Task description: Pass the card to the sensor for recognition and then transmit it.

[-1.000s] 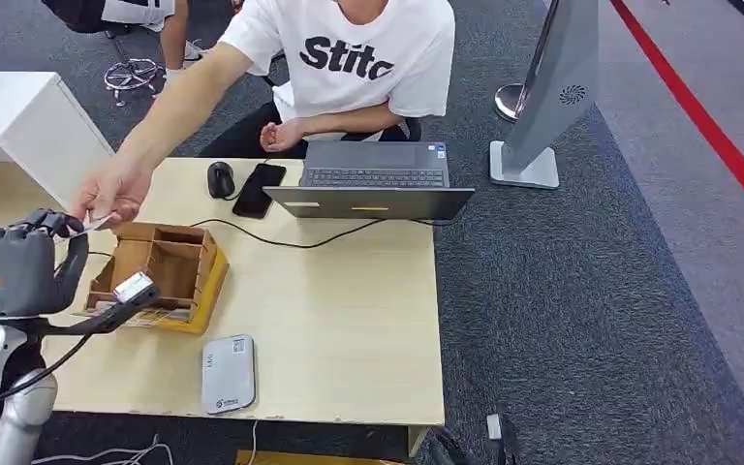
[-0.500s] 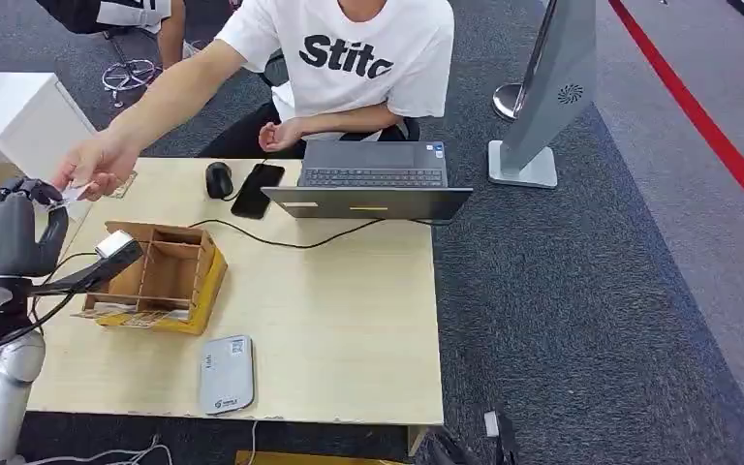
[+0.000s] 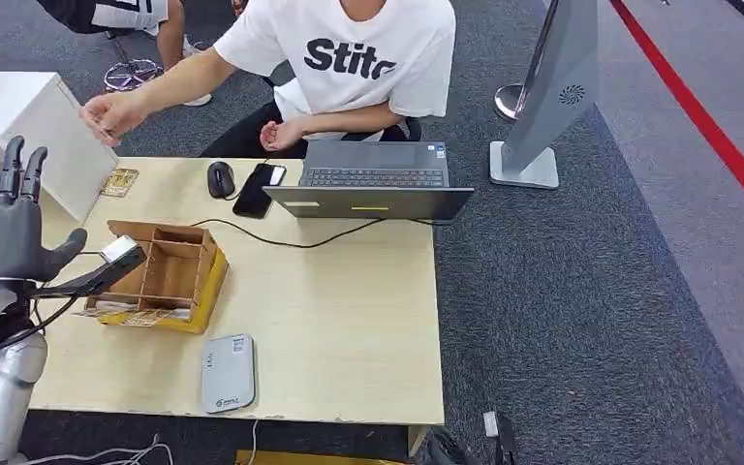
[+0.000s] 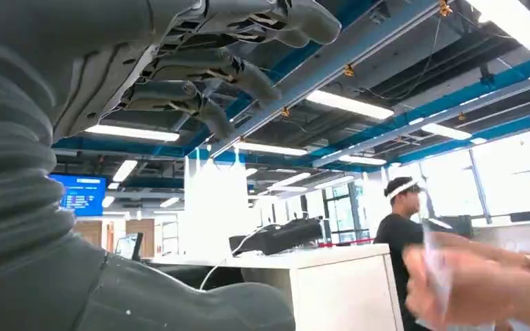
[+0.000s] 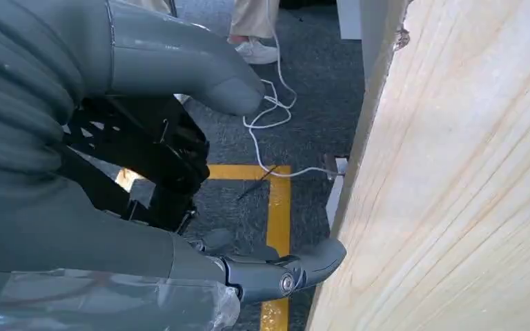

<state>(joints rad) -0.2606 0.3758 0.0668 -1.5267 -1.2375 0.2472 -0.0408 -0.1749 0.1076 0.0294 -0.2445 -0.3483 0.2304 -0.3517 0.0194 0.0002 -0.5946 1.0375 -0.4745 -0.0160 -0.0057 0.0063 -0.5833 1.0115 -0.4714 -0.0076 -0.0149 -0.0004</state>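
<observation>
Your left hand (image 3: pixel 5 232) is raised at nine o'clock, fingers straight and spread, holding nothing. The card (image 4: pixel 442 272), a blur, is in the person's hand (image 3: pixel 108 116) at eleven o'clock. Your right hand (image 5: pixel 179 165) hangs beside the table (image 5: pixel 455 193), fingers loosely apart, empty.

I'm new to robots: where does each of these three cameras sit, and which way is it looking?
Head view: high on the body, looking down at the table; the raised left hand shows.
Left wrist view: behind the left hand, facing up at the ceiling and the person's hand.
Right wrist view: behind the right hand, facing the floor beside the table edge.
Shared: head and left wrist views both show the left hand.
</observation>
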